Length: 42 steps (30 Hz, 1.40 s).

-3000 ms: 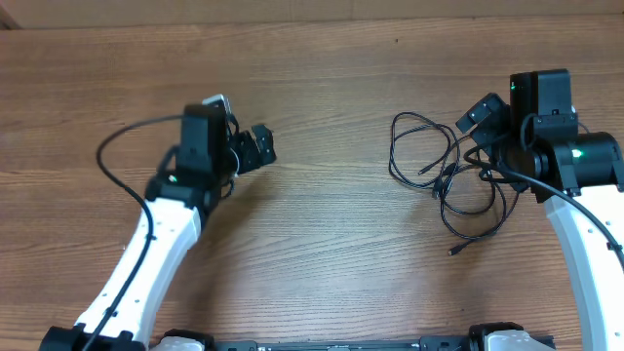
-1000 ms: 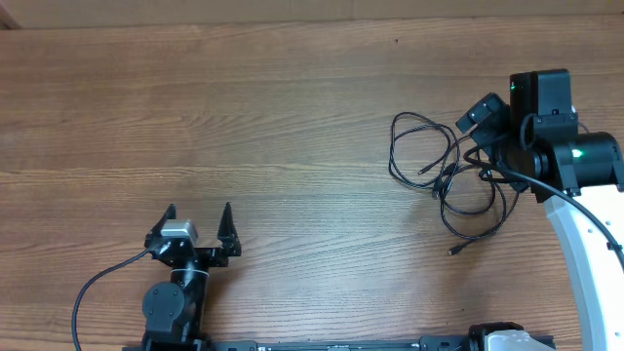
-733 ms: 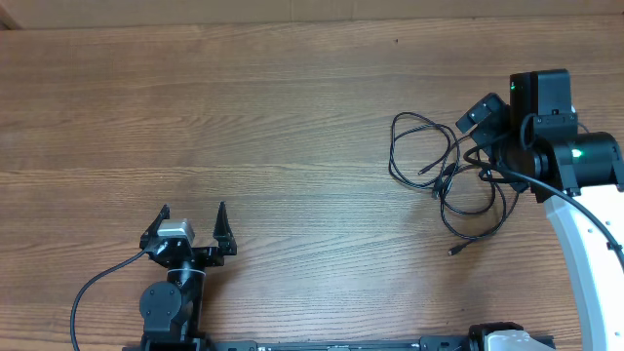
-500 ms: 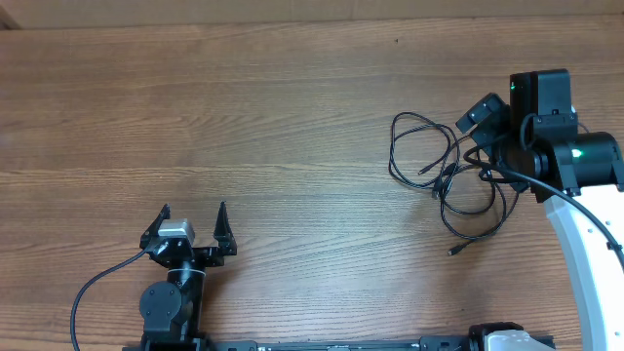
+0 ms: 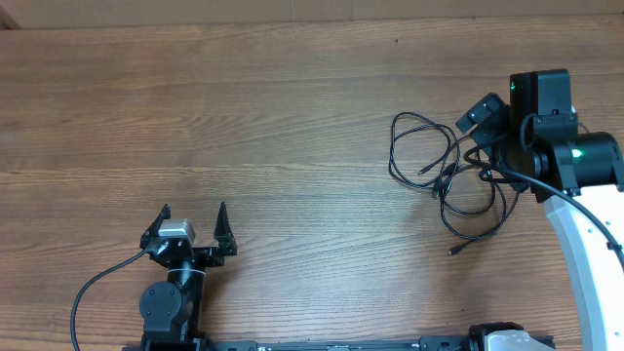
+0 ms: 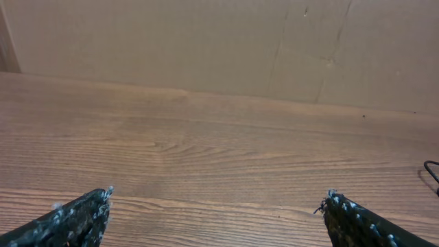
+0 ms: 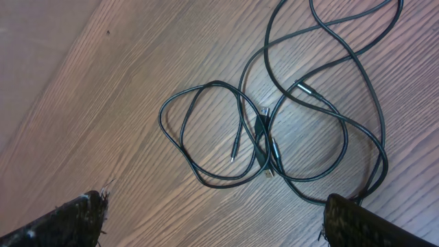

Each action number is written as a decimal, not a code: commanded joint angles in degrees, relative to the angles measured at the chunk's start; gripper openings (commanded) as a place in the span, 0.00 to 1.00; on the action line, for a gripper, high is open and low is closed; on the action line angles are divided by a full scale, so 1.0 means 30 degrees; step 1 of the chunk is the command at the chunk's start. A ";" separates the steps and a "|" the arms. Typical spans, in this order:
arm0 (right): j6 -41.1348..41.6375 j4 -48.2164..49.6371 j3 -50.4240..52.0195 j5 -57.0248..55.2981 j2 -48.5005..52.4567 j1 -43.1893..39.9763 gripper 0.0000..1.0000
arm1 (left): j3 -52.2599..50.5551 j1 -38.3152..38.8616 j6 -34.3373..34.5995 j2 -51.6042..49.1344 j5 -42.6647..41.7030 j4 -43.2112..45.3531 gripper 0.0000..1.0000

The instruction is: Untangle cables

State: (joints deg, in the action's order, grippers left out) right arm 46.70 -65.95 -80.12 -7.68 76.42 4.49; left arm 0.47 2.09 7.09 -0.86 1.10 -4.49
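**Left jaws.** Fully spread and holding nothing. In the left wrist view both fingertips (image 6: pixel 88 211) show at the lower corners, with only bare counter (image 6: pixel 206 151) between and ahead of them. The cables (image 5: pixel 448 180) lie well apart from these jaws, far off to their right. In this view only a sliver of one black loop shows, at the right edge.

**Right jaws.** Fully spread and holding nothing. In the right wrist view the fingertips (image 7: pixel 81 214) sit at the lower corners, and the cables lie on the counter ahead of them, partly between them and reaching well past the right one. One outer loop runs down close to the fingertip at the lower right; whether it touches cannot be told. In the overhead view the bundle lies just beside and partly under these jaws.

**Cables.** Thin black cords in several loose, overlapping loops, flat on the counter. The loops cross near the middle of the bundle, where small plugs (image 7: pixel 266 147) lie side by side. One free plug end (image 5: pixel 454 252) trails out of the bundle.
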 commanded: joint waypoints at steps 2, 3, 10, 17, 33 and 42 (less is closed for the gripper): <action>0.0066 0.0080 0.0102 0.0000 -0.0015 -0.0036 1.00 | -0.0051 -0.0080 -0.0015 0.0204 -0.0189 0.0007 1.00; 0.0066 0.0080 0.0102 0.0000 -0.0015 -0.0036 1.00 | -0.0051 -0.0080 -0.0015 0.0204 -0.0189 0.0007 1.00; 0.0066 0.0087 0.0102 0.0000 -0.0015 -0.0036 1.00 | -0.0051 -0.0080 -0.0015 0.0204 -0.0189 0.0007 1.00; 0.0073 0.0080 0.0102 0.0000 -0.0015 -0.0036 1.00 | -0.0051 -0.0080 -0.0015 0.0204 -0.0189 0.0007 1.00; 0.0066 0.0087 0.0102 0.0000 -0.2178 -0.0022 1.00 | -0.0051 -0.0080 -0.0015 0.0204 -0.0189 0.0007 1.00; 0.0066 0.0080 0.0102 0.0000 -0.6186 -0.0022 1.00 | -0.0051 -0.0080 -0.0015 0.0204 -0.0189 0.0007 1.00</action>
State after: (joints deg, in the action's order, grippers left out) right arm 46.68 -65.93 -80.03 -7.68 60.49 4.49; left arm 0.47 2.09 7.09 -0.86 1.10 -4.49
